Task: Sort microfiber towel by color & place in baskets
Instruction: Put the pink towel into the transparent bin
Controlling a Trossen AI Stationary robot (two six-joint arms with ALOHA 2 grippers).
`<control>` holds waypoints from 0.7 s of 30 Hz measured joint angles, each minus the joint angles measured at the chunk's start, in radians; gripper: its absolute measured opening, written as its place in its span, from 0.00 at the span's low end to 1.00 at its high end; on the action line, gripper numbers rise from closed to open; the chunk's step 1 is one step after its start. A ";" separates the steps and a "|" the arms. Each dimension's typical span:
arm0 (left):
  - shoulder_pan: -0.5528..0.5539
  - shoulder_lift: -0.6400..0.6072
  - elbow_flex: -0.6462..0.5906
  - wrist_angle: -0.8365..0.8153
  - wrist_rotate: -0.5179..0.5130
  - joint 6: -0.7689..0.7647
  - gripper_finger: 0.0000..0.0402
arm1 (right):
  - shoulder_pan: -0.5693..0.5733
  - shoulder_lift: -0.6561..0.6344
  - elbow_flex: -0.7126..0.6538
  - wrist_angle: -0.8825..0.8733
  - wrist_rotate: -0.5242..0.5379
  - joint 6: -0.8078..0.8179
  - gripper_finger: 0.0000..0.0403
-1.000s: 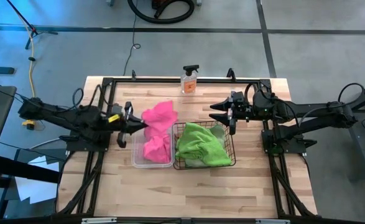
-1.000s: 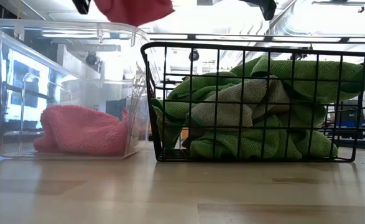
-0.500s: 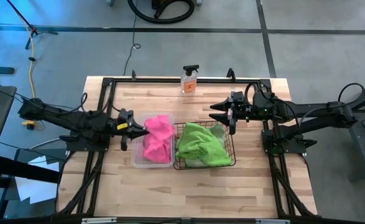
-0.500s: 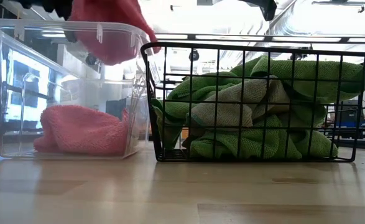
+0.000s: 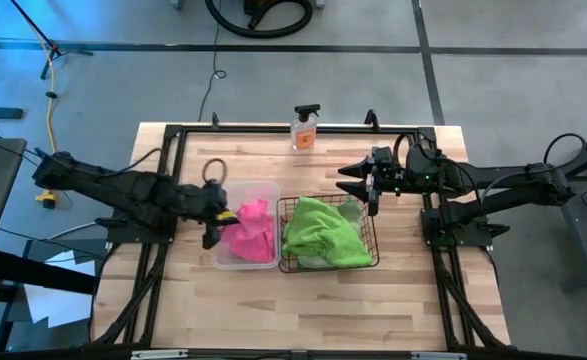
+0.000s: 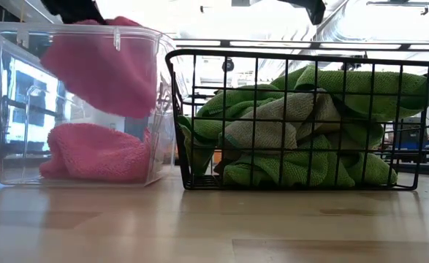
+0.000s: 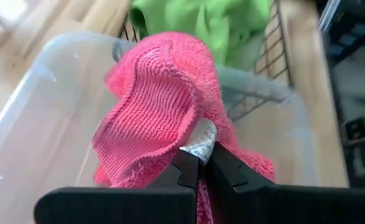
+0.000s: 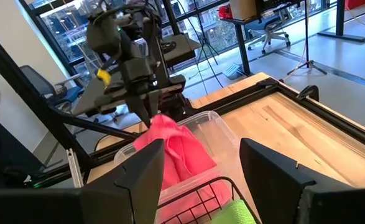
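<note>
Lowering over the last second, the left pincer (image 7: 199, 163), clamped on a pink microfiber towel (image 5: 251, 218), brought it into the clear plastic tub (image 5: 269, 187) at the tabletop's nine o'clock; release looked next. The right pincer (image 5: 371, 188) waited, jaws half open.

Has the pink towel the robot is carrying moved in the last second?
Yes. In the high view the pink towel, pinched by the left gripper, has dropped from above the far rim of the clear tub down into it.
</note>
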State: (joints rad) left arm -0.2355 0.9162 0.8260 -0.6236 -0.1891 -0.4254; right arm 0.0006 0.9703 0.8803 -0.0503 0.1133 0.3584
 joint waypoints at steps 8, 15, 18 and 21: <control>0.049 0.183 0.148 -0.101 0.052 0.091 0.00 | 0.000 0.000 0.000 -0.004 0.009 0.000 0.51; 0.108 0.303 0.286 -0.356 0.109 0.148 0.00 | 0.000 0.000 0.000 -0.006 0.009 0.001 0.51; 0.121 0.348 0.328 -0.404 0.148 0.175 0.00 | 0.000 0.000 0.000 -0.006 0.009 0.003 0.51; 0.129 0.400 0.362 -0.420 0.186 0.200 0.00 | 0.000 0.000 0.000 -0.006 0.009 0.003 0.51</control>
State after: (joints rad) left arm -0.1069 1.3159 1.1881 -1.0435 -0.0033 -0.2250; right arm 0.0006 0.9703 0.8803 -0.0563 0.1219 0.3611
